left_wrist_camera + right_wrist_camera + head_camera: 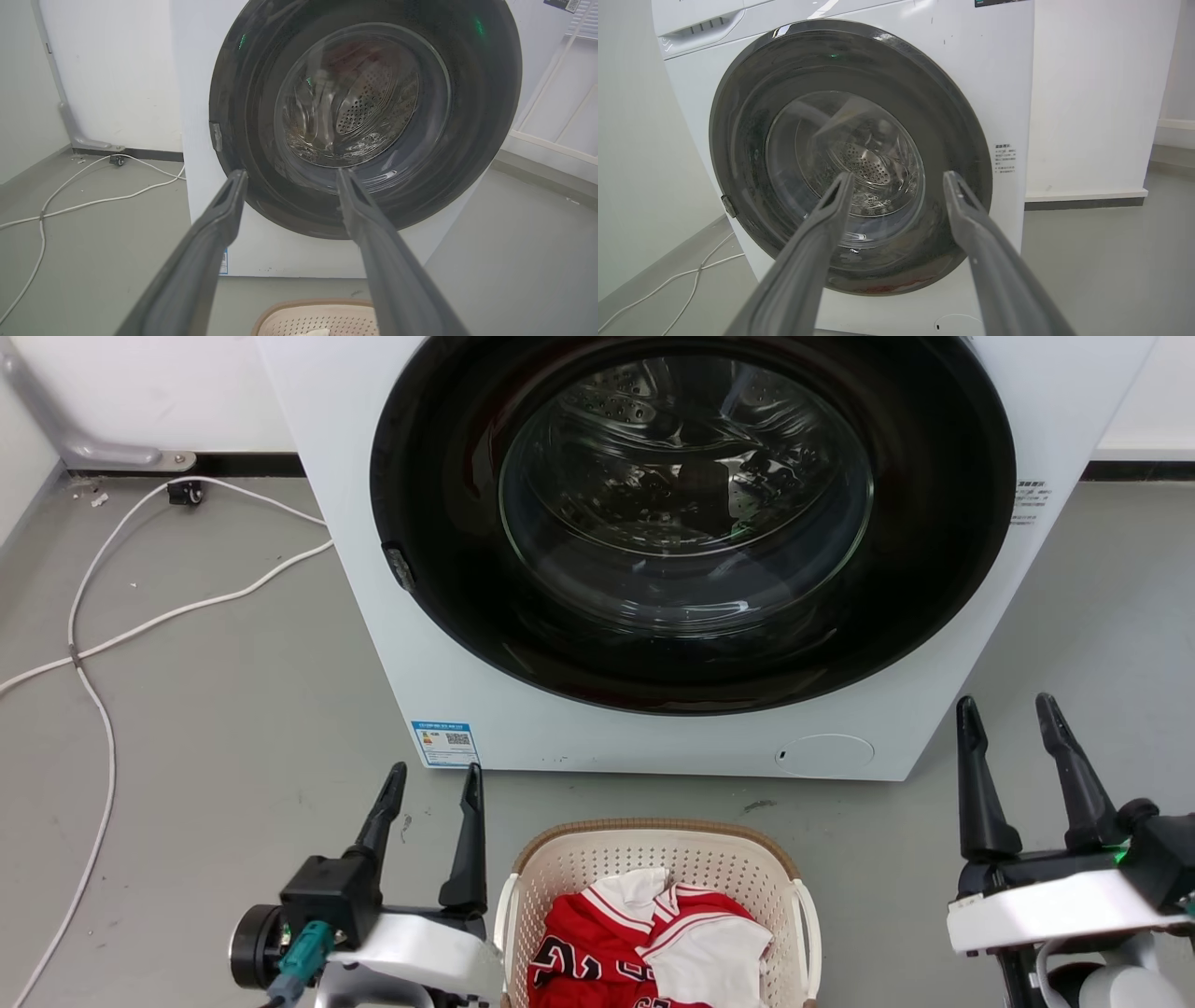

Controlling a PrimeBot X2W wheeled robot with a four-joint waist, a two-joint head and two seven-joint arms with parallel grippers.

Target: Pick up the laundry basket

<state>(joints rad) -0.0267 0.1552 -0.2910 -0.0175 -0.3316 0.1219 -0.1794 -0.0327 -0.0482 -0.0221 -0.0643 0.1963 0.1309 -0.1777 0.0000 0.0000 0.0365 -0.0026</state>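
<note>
The laundry basket [597, 868] sits on the gray floor [233, 728] right in front of the washer [635, 747], between the two grippers.

The basket is cream-white with lots of little holes, a brown rim and a white handle on each side. A red and white shirt [597, 943] lies inside it. The left gripper [436, 775] is close beside the basket's left handle; its two dark fingers are spread apart and hold nothing. The right gripper [1005, 702] is farther out on the basket's right side, and its fingers are spread apart and empty too. Both grippers point at the washer. The washer is white with a big round dark door [691, 513] that is closed, and the shiny drum shows through the glass. A white cable [103, 635] curls on the floor to the left of the washer.
</note>
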